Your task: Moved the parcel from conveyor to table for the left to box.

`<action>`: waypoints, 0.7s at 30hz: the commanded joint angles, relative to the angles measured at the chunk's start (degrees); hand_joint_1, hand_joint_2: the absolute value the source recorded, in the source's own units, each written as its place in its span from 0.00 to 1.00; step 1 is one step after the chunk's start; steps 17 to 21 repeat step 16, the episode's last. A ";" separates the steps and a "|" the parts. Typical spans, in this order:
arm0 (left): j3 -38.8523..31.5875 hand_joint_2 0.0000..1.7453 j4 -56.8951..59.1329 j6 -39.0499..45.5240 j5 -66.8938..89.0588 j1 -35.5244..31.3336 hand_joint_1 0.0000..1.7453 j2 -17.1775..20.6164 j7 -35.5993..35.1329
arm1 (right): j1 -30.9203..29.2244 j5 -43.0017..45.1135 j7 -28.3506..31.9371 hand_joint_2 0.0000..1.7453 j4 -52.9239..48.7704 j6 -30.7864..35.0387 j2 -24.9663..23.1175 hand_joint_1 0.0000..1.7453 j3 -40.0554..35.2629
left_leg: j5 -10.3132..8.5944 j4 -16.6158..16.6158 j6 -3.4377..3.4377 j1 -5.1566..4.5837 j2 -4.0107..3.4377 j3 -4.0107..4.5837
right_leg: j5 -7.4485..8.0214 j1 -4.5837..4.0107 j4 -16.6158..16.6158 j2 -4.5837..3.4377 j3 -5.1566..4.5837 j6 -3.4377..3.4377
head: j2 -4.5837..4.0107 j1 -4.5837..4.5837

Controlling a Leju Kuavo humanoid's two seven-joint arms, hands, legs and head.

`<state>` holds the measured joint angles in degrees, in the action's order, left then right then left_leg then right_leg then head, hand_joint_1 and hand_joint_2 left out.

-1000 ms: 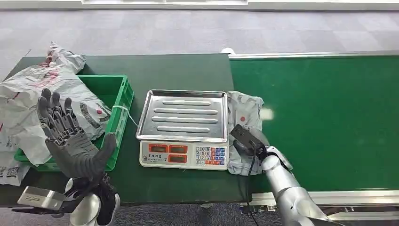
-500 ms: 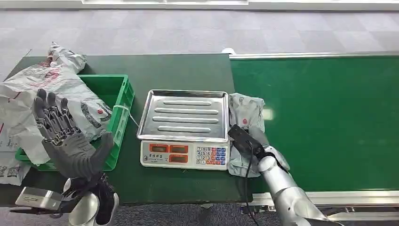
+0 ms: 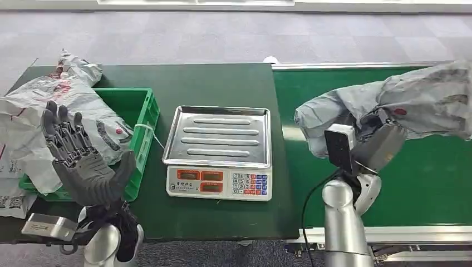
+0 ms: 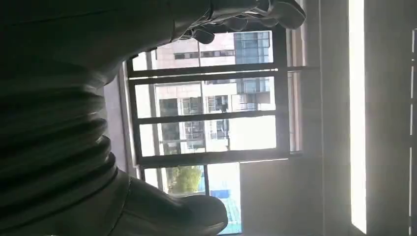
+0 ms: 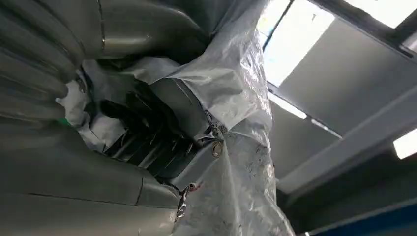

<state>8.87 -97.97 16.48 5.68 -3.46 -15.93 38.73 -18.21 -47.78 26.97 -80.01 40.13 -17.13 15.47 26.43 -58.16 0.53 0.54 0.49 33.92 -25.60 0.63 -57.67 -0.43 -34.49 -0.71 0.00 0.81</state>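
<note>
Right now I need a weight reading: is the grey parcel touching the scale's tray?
Apart. The head view shows the parcel gripped by the right hand and lifted over the conveyor, with bare green belt between it and the scale's tray.

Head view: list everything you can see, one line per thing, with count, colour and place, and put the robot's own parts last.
Parcel: one, grey plastic bag, lifted above the conveyor in the right hand.
Conveyor: one, green belt, right side.
Table: one, dark green top, left of the conveyor.
Scale: one, silver tray on a white base with orange displays, right part of the table.
Crate: one, green, left part of the table.
Bags: several, grey-white, piled in and over the crate.
Left hand: dark grey, raised with fingers spread, holding nothing.
Right hand: holds the parcel, mostly hidden by it.
</note>
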 commanded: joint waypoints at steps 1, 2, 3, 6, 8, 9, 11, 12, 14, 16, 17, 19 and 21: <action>1.64 1.00 4.35 1.09 -0.49 -2.05 0.00 1.07 0.05 | -0.18 1.14 1.78 1.00 -8.46 -0.13 -2.87 1.00 6.96 | -0.05 0.06 -0.02 -0.03 0.16 -0.04 | -0.02 0.02 0.04 0.23 0.10 0.02 | 0.00 -0.02; 1.65 1.00 4.35 1.13 -0.52 -2.04 0.00 1.07 0.06 | -0.17 1.07 1.76 1.00 -8.21 -0.13 -2.87 1.00 6.82 | -0.06 0.09 -0.03 -0.04 0.12 -0.08 | -0.01 0.03 0.07 0.20 0.14 0.02 | 0.00 -0.02; 1.65 1.00 4.35 1.13 -0.52 -2.04 0.00 1.07 0.06 | -0.17 1.07 1.76 1.00 -8.21 -0.13 -2.87 1.00 6.82 | -0.05 0.09 -0.03 -0.02 0.07 -0.09 | 0.00 0.02 0.07 0.15 0.13 0.03 | 0.00 0.00; 1.68 1.00 4.64 1.72 -0.73 -2.10 0.00 0.93 0.38 | -0.54 1.05 1.13 1.00 -5.92 -0.13 -2.87 1.00 5.74 | -0.04 0.08 -0.02 -0.02 0.02 -0.12 | 0.03 0.03 0.07 0.10 0.14 0.02 | 0.00 -0.02; 1.93 1.00 4.57 2.09 -0.98 -1.80 0.00 1.67 0.92 | -1.77 -1.94 -4.18 1.00 2.10 -7.33 0.93 1.00 -2.45 | -0.04 0.14 -0.02 0.00 -0.03 -0.18 | 0.04 0.02 0.14 0.09 0.20 0.04 | 0.00 -0.02; 1.86 1.00 4.77 2.26 -1.57 -1.78 0.00 2.15 1.27 | -4.93 -2.42 -7.01 1.00 6.17 -14.09 1.75 1.00 -6.79 | -0.01 0.08 -0.01 0.01 -0.14 -0.16 | 0.06 0.01 0.09 -0.06 0.15 0.02 | 0.00 -0.02; 1.86 1.00 4.90 1.13 -2.81 -2.65 0.00 2.90 1.27 | -12.36 -2.96 -5.79 1.00 17.50 -22.04 3.58 1.00 -16.68 | 0.01 0.13 -0.01 -0.02 -0.59 -0.24 | 0.18 0.04 0.11 -0.50 0.09 0.04 | 0.00 0.00; 1.54 1.00 5.94 0.80 -3.43 -3.63 0.00 2.71 1.27 | -15.88 0.17 -4.15 1.00 22.40 -24.88 2.40 1.00 -18.95 | 0.02 0.07 -0.01 -0.01 -0.65 -0.07 | 0.20 0.02 0.04 -0.57 0.01 0.03 | 0.00 -0.04; 1.42 1.00 7.14 0.93 -3.85 -4.53 0.00 2.41 1.27 | -19.16 -1.00 -3.87 1.00 26.70 -25.02 1.11 1.00 -24.27 | 0.06 0.06 0.01 -0.07 -1.22 -0.04 | 0.29 0.07 -0.09 -1.14 -0.10 0.06 | 0.00 -0.02; 1.54 1.00 7.11 1.15 -4.44 -3.99 0.00 2.58 1.27 | -19.33 -0.47 -2.63 1.00 26.06 -27.42 -0.42 1.00 -28.36 | -0.03 0.07 0.05 0.00 -0.89 0.33 | 0.23 0.00 -0.04 -0.82 -0.23 0.09 | 0.00 0.02; 1.54 1.00 7.11 1.15 -4.44 -3.99 0.00 2.58 1.27 | -19.33 -0.47 -2.63 1.00 26.06 -27.42 -0.42 1.00 -28.36 | -0.03 0.07 0.05 0.00 -0.89 0.33 | 0.23 0.00 -0.04 -0.82 -0.23 0.09 | 0.00 0.02; 1.54 1.00 7.11 1.15 -4.44 -3.99 0.00 2.58 1.27 | -19.33 -0.47 -2.63 1.00 26.06 -27.42 -0.42 1.00 -28.36 | -0.03 0.07 0.05 0.00 -0.89 0.33 | 0.23 0.00 -0.04 -0.82 -0.23 0.09 | 0.00 0.02; 1.54 1.00 7.11 1.15 -4.44 -3.99 0.00 2.58 1.27 | -19.33 -0.47 -2.63 1.00 26.06 -27.42 -0.42 1.00 -28.36 | -0.03 0.07 0.05 0.00 -0.89 0.33 | 0.23 0.00 -0.04 -0.82 -0.23 0.09 | 0.00 0.02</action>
